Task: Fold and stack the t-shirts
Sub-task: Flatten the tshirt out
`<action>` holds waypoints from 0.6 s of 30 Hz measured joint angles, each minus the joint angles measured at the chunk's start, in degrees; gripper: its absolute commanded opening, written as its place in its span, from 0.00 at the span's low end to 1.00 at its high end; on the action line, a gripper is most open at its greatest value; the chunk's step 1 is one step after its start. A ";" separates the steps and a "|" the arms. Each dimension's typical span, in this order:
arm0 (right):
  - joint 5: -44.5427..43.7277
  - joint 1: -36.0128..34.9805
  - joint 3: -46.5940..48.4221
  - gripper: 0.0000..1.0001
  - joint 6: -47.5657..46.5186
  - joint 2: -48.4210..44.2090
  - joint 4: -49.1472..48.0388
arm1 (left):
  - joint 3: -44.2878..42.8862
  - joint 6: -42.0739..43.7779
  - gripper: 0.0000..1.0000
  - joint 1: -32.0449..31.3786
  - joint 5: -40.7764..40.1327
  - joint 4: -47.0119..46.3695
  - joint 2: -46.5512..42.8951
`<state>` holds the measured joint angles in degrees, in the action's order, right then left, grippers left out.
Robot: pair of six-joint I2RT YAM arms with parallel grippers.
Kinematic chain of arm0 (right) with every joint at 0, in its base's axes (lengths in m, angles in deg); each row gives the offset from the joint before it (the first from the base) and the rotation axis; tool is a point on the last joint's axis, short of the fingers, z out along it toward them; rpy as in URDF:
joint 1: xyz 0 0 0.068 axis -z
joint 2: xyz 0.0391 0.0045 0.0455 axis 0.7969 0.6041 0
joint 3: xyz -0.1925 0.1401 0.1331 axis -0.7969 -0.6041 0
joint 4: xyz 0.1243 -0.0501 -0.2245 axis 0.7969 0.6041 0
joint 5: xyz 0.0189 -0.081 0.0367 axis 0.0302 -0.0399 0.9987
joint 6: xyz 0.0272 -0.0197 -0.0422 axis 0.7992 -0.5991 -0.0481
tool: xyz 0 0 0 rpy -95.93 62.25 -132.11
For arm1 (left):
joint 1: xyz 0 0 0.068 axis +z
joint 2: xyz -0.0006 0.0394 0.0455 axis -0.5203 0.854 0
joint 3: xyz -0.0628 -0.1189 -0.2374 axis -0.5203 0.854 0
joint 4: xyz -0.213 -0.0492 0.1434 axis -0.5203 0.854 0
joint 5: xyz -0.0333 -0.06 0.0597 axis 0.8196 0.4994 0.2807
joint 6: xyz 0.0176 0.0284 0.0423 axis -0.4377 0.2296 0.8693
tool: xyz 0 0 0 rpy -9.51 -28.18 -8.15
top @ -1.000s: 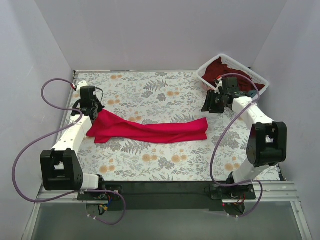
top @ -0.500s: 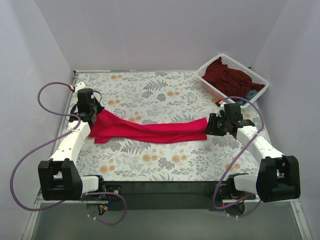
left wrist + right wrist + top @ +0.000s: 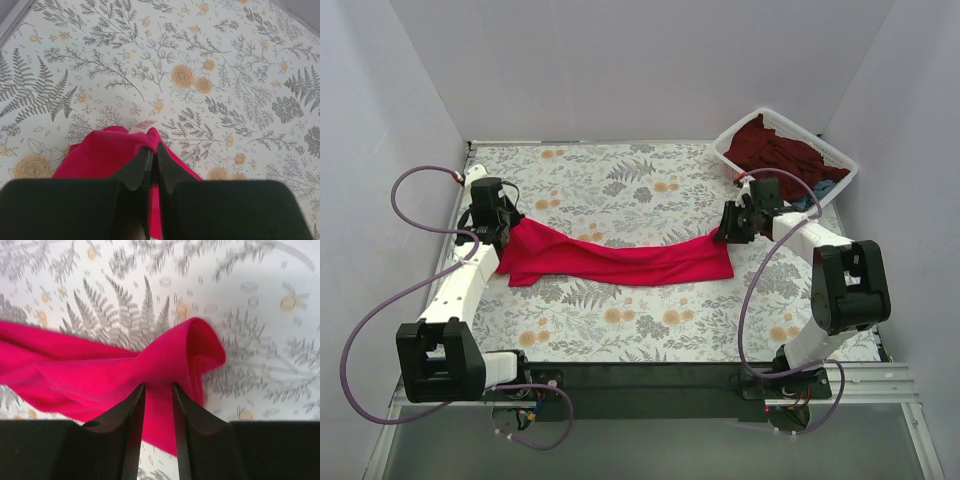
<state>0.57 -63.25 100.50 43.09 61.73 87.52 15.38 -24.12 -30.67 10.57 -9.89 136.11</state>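
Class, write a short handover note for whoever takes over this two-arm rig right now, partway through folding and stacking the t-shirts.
Left gripper: shut on the left end of the red t-shirt.
Right gripper: still part open around the shirt's right end, cloth bunched between its fingers.
Things: the shirt stretches as a long rumpled band across the table. A maroon shirt and a teal shirt sit in the white basket at the back right.
Done: one shirt is out and held at its left end. Nothing is folded or stacked.
Left: spread it flat, fold it, then fold and stack the others.
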 measured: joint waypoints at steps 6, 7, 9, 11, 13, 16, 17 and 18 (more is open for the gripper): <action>-0.68 0.00 8.68 0.36 -0.31 6.97 -2.19 | 0.00 -0.02 0.00 1.75 0.07 0.00 0.00; -0.83 0.00 9.29 0.37 -0.57 7.72 -2.25 | 0.02 -0.04 0.00 1.90 0.17 0.00 0.00; -0.87 0.00 9.57 0.42 -1.51 8.37 -2.05 | 0.04 -0.04 0.00 2.03 0.44 0.00 0.00; -0.96 0.00 9.46 0.46 -2.32 8.11 -1.31 | 0.04 -0.07 0.00 2.21 0.59 0.00 0.00; -1.70 -0.15 7.85 0.54 -3.28 5.86 -1.25 | 0.04 -0.07 0.00 2.25 0.66 0.00 0.00; -3.87 -0.76 4.22 0.59 -4.74 -0.63 -0.15 | 0.04 -0.09 0.00 2.25 1.07 0.00 0.00; -5.05 -1.36 3.06 0.59 -5.35 -3.30 0.31 | 0.04 -0.09 0.00 2.25 1.16 -0.02 0.00; -6.78 -2.23 2.12 0.60 -6.03 -5.75 0.63 | 0.04 -0.09 0.00 2.27 1.29 -0.02 0.00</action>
<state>-6.20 -65.48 102.62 37.06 55.98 88.15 15.42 -24.21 -28.39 11.86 -9.92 136.11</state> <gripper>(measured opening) 0.591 0.015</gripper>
